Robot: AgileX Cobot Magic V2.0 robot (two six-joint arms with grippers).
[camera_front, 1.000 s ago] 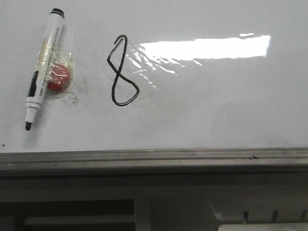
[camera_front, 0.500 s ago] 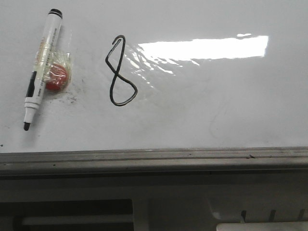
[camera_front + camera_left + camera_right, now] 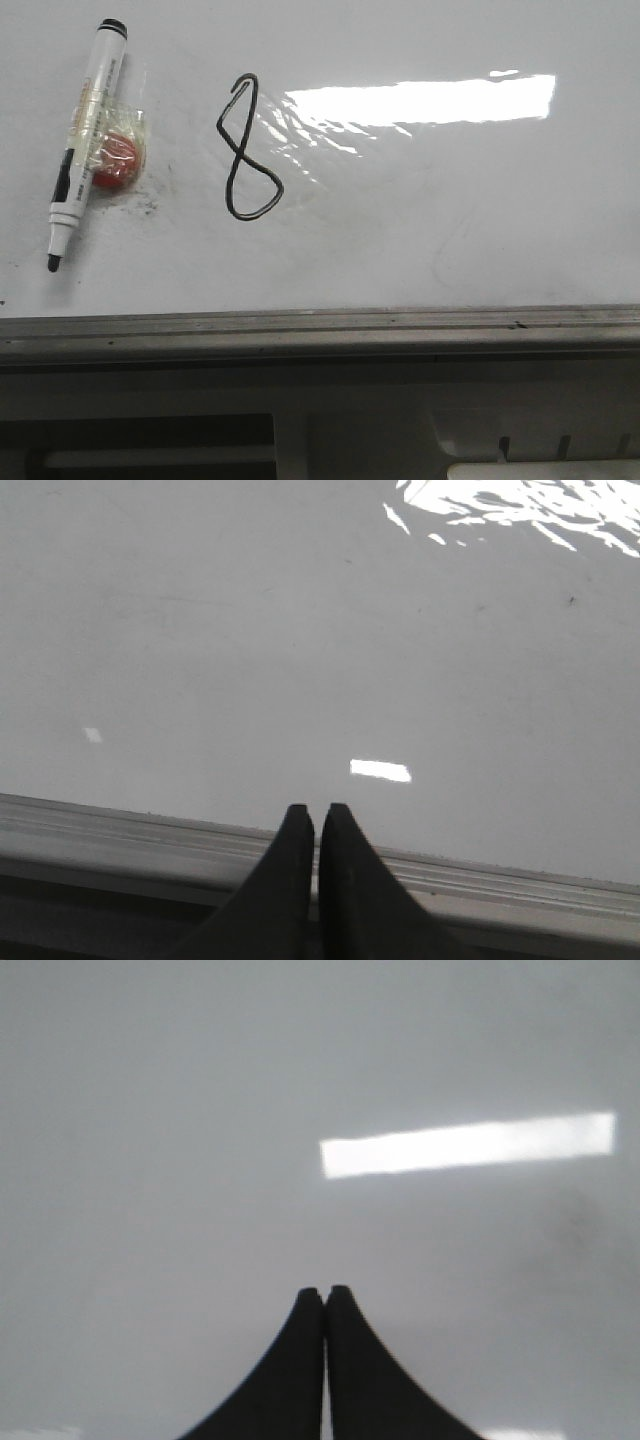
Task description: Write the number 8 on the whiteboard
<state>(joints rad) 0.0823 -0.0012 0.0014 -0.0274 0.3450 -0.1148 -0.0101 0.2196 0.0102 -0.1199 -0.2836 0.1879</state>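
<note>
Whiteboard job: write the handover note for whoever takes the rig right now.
Left end effector: shut, holding nothing, over the near frame edge of the whiteboard.
Right end effector: shut, holding nothing, over bare board.
The number 8 is drawn on the board's left half, closed loops, legible.
The marker lies uncapped on the board left of the 8, tip toward the robot, with a red object taped to it.
Done: the 8 is written, the marker is set down.
Left: nothing visible for the writing; the cap is not in view.
</note>
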